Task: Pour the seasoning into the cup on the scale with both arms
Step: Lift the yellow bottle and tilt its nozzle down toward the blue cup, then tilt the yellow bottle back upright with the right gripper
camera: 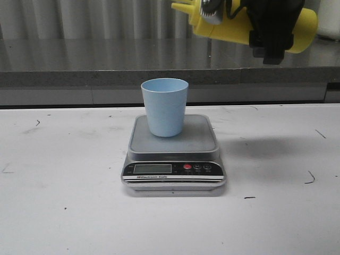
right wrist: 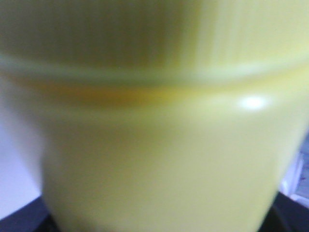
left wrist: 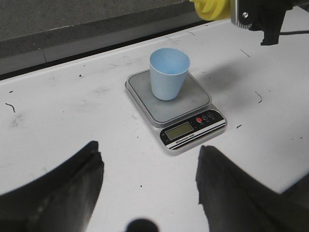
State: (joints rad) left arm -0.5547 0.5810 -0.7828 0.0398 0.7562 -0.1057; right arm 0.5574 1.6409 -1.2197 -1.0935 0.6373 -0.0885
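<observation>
The pale blue cup [camera: 164, 106] stands upright on the silver scale [camera: 199, 139] at the table's middle. My right gripper [camera: 273, 29] is shut on the yellow seasoning bottle [camera: 228, 25] and holds it tilted, almost lying flat. It is high above and to the right of the cup, with the nozzle pointing left. The bottle [right wrist: 154, 145] fills the right wrist view and hides most of the fingers. In the left wrist view the left gripper [left wrist: 148, 147] is open and empty over bare table, apart from the scale [left wrist: 193, 104] and cup [left wrist: 169, 72]. The left gripper is outside the front view.
The white table [camera: 64, 175] carries small black marks. A grey ledge [camera: 79, 74] runs along the table's far edge, with a ribbed wall behind it. The right arm [left wrist: 263, 17] and the bottle's tip [left wrist: 210, 7] show at the top of the left wrist view.
</observation>
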